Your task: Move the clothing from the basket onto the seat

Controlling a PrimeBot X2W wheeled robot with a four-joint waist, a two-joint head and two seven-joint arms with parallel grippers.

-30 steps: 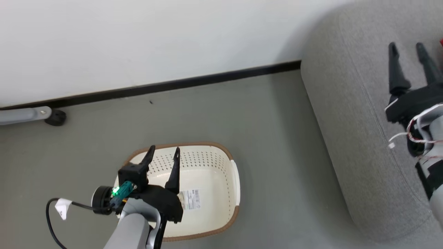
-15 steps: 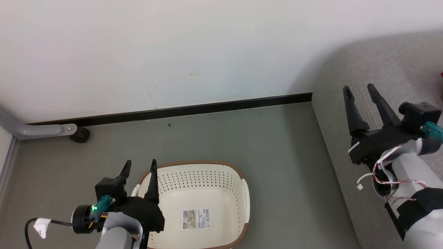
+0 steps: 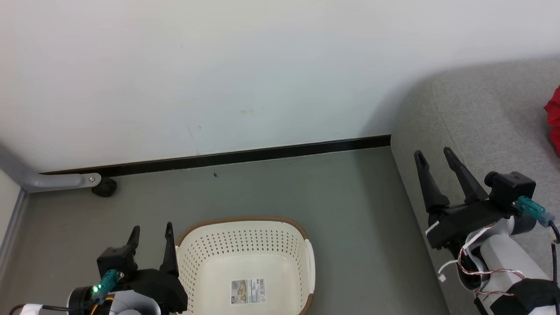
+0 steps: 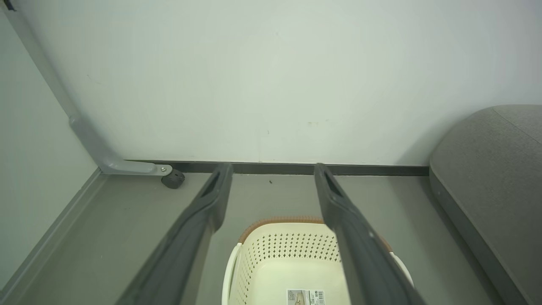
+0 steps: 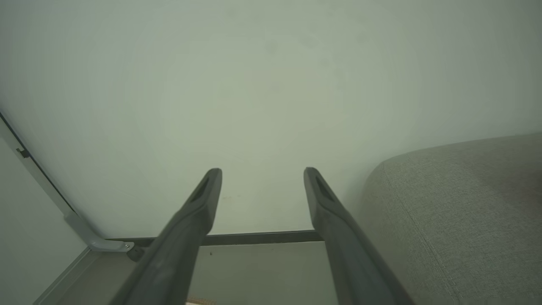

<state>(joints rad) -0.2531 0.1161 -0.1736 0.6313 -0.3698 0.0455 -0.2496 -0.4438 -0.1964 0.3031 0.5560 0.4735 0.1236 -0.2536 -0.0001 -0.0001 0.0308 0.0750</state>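
Observation:
The cream basket (image 3: 306,258) with its brown rim stands on the floor at the bottom middle of the head view, with only a paper label on its bottom; it also lies low in the left wrist view (image 4: 254,262). A red edge of the clothing (image 3: 554,120) rests on the grey seat (image 3: 481,113) at the far right. My left gripper (image 3: 151,232) is open just left of the basket, nothing between its fingers. My right gripper (image 3: 435,157) is open over the seat's left edge, holding nothing. The seat shows at the right in both wrist views (image 4: 495,169) (image 5: 457,212).
A white wall with a black baseboard (image 3: 245,155) runs behind the basket. A grey metal leg with a black caster (image 3: 104,187) stands at the far left by the wall. Grey floor (image 3: 350,205) lies between basket and seat.
The head camera has tilted up, so basket and seat sit lower in the picture. Both arms have drawn back toward the bottom corners; the left gripper has left the basket. Both stay open.

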